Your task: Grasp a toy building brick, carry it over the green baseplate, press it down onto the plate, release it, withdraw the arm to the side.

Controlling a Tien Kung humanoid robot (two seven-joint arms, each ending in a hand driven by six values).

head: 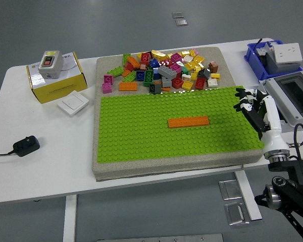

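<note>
While bricks [164,70] wait heaped beyond the green baseplate [141,126], the empty right hand [250,103] hovers loosely spread at its edge

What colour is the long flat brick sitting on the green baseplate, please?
Orange; the long flat brick shows clearly in the head view, on the green baseplate.
</note>
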